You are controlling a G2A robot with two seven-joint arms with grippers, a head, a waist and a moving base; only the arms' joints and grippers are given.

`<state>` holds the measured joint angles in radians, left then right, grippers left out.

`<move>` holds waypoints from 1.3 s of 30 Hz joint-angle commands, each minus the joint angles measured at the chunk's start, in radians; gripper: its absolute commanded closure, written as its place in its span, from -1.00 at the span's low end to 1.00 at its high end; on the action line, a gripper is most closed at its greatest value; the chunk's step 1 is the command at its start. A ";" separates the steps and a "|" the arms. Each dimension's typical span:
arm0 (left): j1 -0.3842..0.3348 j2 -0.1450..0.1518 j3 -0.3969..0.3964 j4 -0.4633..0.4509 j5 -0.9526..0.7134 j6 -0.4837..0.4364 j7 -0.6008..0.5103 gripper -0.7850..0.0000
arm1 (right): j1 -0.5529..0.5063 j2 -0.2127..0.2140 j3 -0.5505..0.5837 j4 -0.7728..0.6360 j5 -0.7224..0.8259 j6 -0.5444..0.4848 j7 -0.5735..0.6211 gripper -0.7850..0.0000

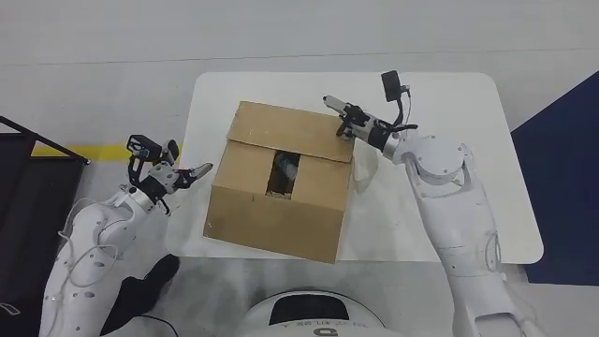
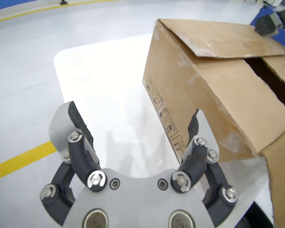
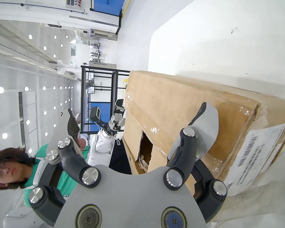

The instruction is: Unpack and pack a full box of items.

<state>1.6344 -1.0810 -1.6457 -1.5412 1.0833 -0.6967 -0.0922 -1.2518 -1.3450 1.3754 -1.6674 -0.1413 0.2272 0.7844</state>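
Observation:
A brown cardboard box stands on the left half of the white table. Its top flaps lie nearly closed, leaving a narrow gap with something dark and grey inside that I cannot make out. My left gripper hangs open at the table's left edge, a short way from the box's left side, with nothing between its fingers. My right gripper is open at the box's far right corner, one finger over the top flap.
The table's right half and far strip are bare white. A white barcode label sits on the box's right side. Off the table, a black rack and a yellow floor line lie to the left, and a blue panel to the right.

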 commanded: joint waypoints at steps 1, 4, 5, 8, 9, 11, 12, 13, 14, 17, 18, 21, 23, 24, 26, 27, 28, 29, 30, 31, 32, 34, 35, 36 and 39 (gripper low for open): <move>0.008 0.007 -0.012 -0.003 0.073 -0.057 0.023 -1.00 | 0.007 0.001 -0.005 0.004 0.002 0.009 -0.004 -1.00; 0.024 0.017 -0.043 0.012 0.140 -0.105 0.083 -1.00 | 0.015 0.004 -0.010 0.007 0.000 0.015 -0.006 -1.00; 0.029 0.020 -0.052 0.016 0.161 -0.122 0.098 -1.00 | 0.017 0.005 -0.012 0.009 -0.001 0.018 -0.006 -1.00; 0.050 0.029 -0.069 0.009 0.244 -0.171 0.142 -1.00 | 0.028 0.007 -0.019 0.014 -0.002 0.029 -0.008 -1.00; 0.058 0.031 -0.067 0.001 0.273 -0.194 0.160 -1.00 | 0.031 0.007 -0.021 0.015 -0.001 0.031 -0.009 -1.00; 0.074 0.036 -0.061 -0.015 0.339 -0.218 0.197 -1.00 | 0.038 0.008 -0.027 0.019 -0.003 0.039 -0.012 -1.00; 0.082 0.037 -0.055 -0.022 0.368 -0.218 0.216 -1.00 | 0.042 0.009 -0.030 0.020 -0.004 0.044 -0.014 -1.00; 0.087 0.037 -0.046 -0.025 0.388 -0.211 0.236 -1.00 | 0.045 0.009 -0.034 0.022 -0.005 0.048 -0.016 -1.00; 0.091 0.037 -0.033 -0.030 0.406 -0.205 0.249 -1.00 | 0.048 0.010 -0.037 0.025 -0.008 0.053 -0.019 -1.00; 0.090 0.036 0.001 -0.039 0.441 -0.183 0.274 -1.00 | 0.055 0.011 -0.047 0.031 -0.013 0.066 -0.027 -1.00; 0.089 0.036 0.009 -0.041 0.446 -0.183 0.281 -1.00 | 0.057 0.012 -0.049 0.033 -0.015 0.070 -0.029 -1.00; 0.086 0.038 0.019 -0.045 0.445 -0.200 0.310 -1.00 | 0.059 0.014 -0.053 0.042 -0.018 0.083 -0.039 -1.00; 0.087 0.041 0.013 -0.045 0.430 -0.226 0.336 -1.00 | 0.060 0.015 -0.053 0.049 -0.016 0.084 -0.044 -1.00; 0.087 0.043 0.009 -0.045 0.417 -0.247 0.351 -1.00 | 0.060 0.016 -0.052 0.055 -0.011 0.085 -0.046 -1.00; 0.086 0.047 -0.004 -0.038 0.381 -0.300 0.375 -1.00 | 0.063 0.016 -0.051 0.064 -0.001 0.087 -0.051 -1.00; 0.083 0.049 -0.010 -0.034 0.354 -0.316 0.385 -1.00 | 0.064 0.017 -0.051 0.067 0.001 0.086 -0.052 -1.00; 0.083 0.051 -0.008 -0.034 0.335 -0.316 0.385 -1.00 | 0.065 0.018 -0.050 0.069 0.005 0.084 -0.053 -1.00; 0.084 0.054 0.001 -0.039 0.308 -0.316 0.388 -1.00 | 0.065 0.018 -0.047 0.069 0.010 0.081 -0.056 -1.00; 0.084 0.058 0.009 -0.041 0.277 -0.316 0.387 -1.00 | 0.063 0.019 -0.045 0.068 0.014 0.076 -0.057 -1.00; 0.083 0.062 0.019 -0.041 0.238 -0.316 0.383 -1.00 | 0.061 0.020 -0.043 0.067 0.019 0.069 -0.056 -1.00; 0.078 0.067 0.030 -0.045 0.201 -0.316 0.372 -1.00 | 0.059 0.021 -0.041 0.066 0.025 0.062 -0.056 -1.00; 0.065 0.076 0.040 -0.046 0.126 -0.316 0.334 -1.00 | 0.057 0.023 -0.036 0.068 0.033 0.053 -0.056 -1.00; 0.055 0.079 0.040 -0.039 0.084 -0.316 0.306 -1.00 | 0.057 0.024 -0.035 0.070 0.038 0.049 -0.057 -1.00; 0.042 0.079 0.040 -0.034 0.047 -0.309 0.268 -1.00 | 0.058 0.025 -0.035 0.073 0.042 0.045 -0.056 -1.00; 0.017 0.078 0.060 -0.041 -0.063 -0.254 0.167 -1.00 | 0.059 0.026 -0.032 0.078 0.056 0.035 -0.062 -1.00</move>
<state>1.6585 -1.0022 -1.5957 -1.5779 1.0726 -0.9741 0.1194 -1.1928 -1.3191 1.3415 -1.5900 -0.0916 0.2663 0.7246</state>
